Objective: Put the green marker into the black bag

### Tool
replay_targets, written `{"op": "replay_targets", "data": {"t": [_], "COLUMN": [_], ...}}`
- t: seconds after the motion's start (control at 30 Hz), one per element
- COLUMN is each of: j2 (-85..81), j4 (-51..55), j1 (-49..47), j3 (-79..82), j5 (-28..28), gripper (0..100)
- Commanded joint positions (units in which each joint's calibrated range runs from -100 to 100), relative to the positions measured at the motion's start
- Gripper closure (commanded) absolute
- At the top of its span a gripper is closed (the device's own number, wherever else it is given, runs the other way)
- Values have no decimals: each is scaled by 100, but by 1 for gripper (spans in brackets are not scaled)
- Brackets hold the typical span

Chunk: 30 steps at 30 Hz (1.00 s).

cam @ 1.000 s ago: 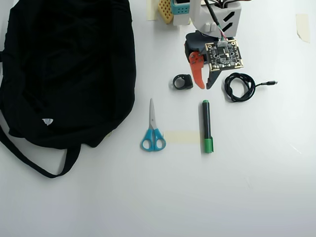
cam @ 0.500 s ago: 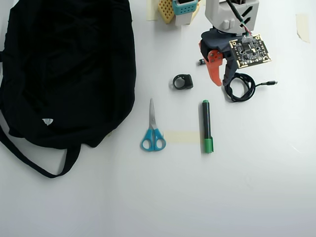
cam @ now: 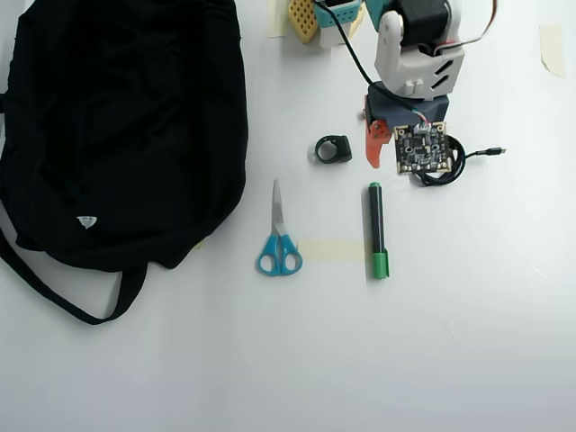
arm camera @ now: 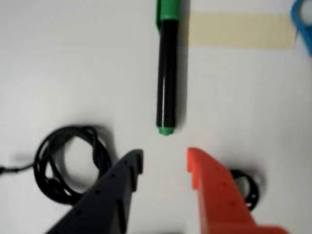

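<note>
The marker (cam: 376, 230) lies flat on the white worktop (cam: 468, 342), its green cap toward the bottom of the overhead view and its small green end pointing up toward the arm. In the wrist view the marker (arm camera: 166, 73) runs straight up from just ahead of the jaws (arm camera: 165, 163), which stand spread with nothing between them — one finger dark, one orange, the marker's green tip lined up with the gap but not touching either. A strip of tape (cam: 330, 250) sits beside the cap, and the scissors (cam: 278, 236) lie left of that. The bag (cam: 126, 126) fills the overhead view's upper left, well apart from the marker. A coiled cable (arm camera: 68, 163) lies near the dark finger — a small black ring (cam: 333, 148) near the orange one.
</note>
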Motion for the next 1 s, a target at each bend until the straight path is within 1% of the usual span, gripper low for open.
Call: {"op": "replay_targets", "data": {"t": [0.0,0.23,0.4,0.47,0.67,0.8,0.97], "j2": [394,1415,1855,1971,2270,2544,2834], "j4": [-50,27,27,27,53,70,53], "j1": [-32,-234,-249,-249,-226,-174,-129], "j3": [-532,-1736,-2195,-2239,-2230,-2230,-2383], "j5": [-274,-216,-216,-216,-211,-100,-100], "gripper": [88,88,88,87,77,76,76]}}
